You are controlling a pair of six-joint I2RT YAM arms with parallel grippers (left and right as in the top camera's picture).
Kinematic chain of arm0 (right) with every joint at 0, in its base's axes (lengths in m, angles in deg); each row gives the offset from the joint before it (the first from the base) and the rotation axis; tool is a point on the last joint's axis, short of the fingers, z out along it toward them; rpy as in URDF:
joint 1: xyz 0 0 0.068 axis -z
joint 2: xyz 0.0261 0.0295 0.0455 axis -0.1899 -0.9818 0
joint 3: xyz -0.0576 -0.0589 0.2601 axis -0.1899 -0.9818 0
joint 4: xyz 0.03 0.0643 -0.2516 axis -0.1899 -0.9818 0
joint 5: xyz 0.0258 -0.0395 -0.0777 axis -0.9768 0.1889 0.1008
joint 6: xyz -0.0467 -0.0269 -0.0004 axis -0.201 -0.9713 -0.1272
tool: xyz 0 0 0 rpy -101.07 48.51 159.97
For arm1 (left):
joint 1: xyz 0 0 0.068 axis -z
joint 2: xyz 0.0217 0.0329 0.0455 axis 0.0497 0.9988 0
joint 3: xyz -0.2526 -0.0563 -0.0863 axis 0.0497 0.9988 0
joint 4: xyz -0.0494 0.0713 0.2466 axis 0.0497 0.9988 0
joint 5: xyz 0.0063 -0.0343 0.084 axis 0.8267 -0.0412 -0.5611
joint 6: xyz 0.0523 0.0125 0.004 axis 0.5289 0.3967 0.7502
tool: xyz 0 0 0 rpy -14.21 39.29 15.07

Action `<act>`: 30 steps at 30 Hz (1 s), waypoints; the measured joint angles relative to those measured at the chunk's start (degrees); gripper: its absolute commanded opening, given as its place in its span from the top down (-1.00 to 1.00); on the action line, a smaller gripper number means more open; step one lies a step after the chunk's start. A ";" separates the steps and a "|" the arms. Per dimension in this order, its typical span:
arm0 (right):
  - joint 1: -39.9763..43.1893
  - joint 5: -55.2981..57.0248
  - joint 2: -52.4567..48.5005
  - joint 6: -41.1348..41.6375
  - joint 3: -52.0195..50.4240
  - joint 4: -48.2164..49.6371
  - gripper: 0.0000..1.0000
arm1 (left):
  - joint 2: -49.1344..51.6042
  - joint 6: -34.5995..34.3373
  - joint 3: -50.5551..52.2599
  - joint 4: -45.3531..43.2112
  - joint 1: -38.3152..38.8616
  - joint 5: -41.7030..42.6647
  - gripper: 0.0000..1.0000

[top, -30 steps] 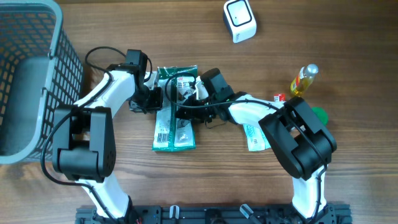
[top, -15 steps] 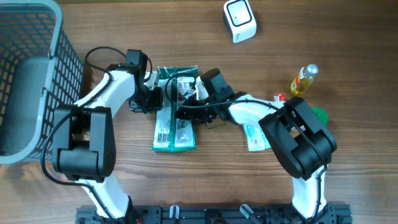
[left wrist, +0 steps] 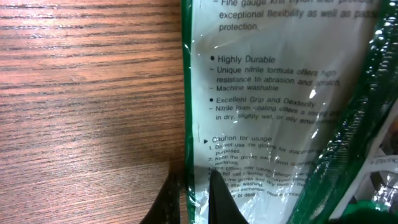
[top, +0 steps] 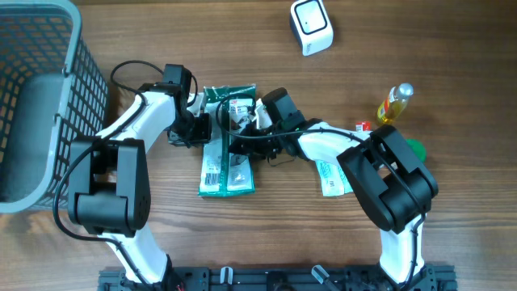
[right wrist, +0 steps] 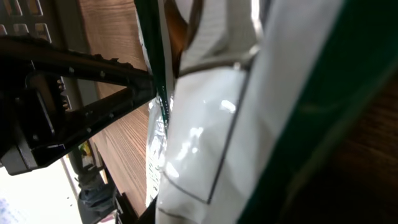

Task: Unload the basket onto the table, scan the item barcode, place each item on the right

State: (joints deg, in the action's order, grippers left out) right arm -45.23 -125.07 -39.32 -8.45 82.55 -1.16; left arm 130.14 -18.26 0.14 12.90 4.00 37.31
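Glove packet (top: 226, 166) lay flat on table (top: 452, 65), centre of overhead frame. Left pincer (left wrist: 191, 196) was clamped on its left edge, probably to lift it. Right pincer (top: 245, 123) sat over the packet's top; whether together or apart could not be told. Scanner (top: 311, 26) stood upper right, well apart.

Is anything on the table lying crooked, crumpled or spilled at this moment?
No, the glove package lies flat on the wood. I see nothing spilled.
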 measured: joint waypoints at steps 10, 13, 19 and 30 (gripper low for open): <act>0.00 0.04 0.00 -0.46 0.00 -0.02 0.92 | 0.00 0.00 0.00 0.00 0.00 0.00 0.92; 0.00 0.04 0.00 -0.46 -0.02 -0.02 0.92 | 0.00 0.00 0.00 0.00 0.00 0.00 0.92; 0.00 0.09 0.00 -2.49 -0.02 0.00 0.92 | 0.00 0.00 0.00 -0.02 0.00 0.00 0.92; 0.00 0.22 0.00 -4.52 -0.02 0.00 0.92 | -9.07 0.00 -0.46 -0.02 -0.61 -2.43 0.92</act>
State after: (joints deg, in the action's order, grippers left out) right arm -45.23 -124.85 -39.32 -12.97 82.53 -1.16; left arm 121.07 -18.26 -0.32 12.88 3.39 34.88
